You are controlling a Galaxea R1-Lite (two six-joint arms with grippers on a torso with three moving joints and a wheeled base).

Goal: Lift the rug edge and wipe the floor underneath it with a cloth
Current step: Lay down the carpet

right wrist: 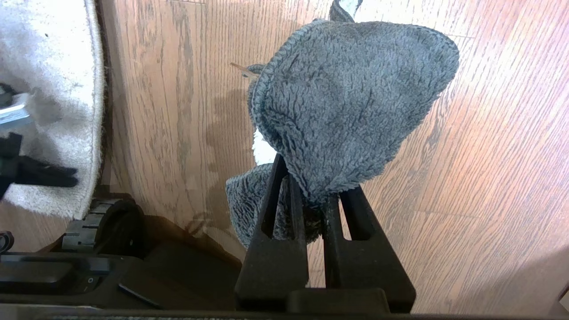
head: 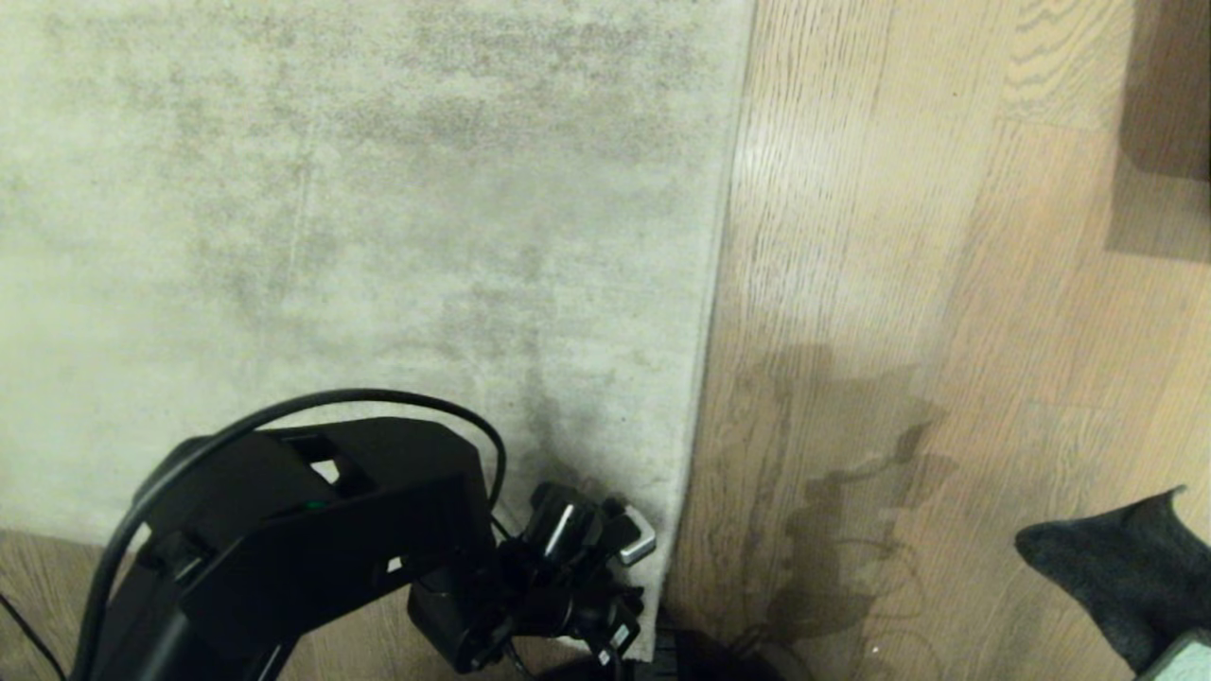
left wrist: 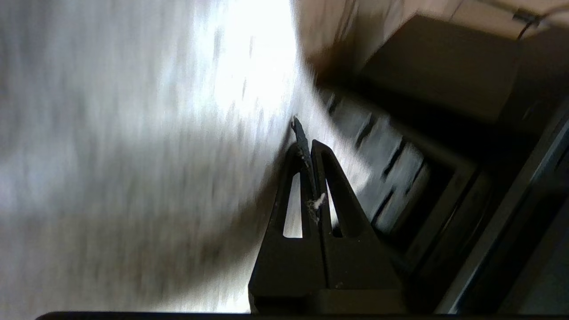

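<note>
The pale grey rug lies flat, and its rug edge runs straight beside the bare wooden floor. My left arm reaches over the rug's near corner. The left gripper hangs just above the pile, shut, with a thin dark sliver and some white fluff between its fingers. My right gripper is shut on the dark grey-green cloth, which hangs above the floor to the right of the rug. In the head view the cloth shows at the lower right.
A dark piece of furniture stands at the far right. My base and a wheel sit close to the rug's near corner. The arm's shadow falls on the planks beside the rug edge.
</note>
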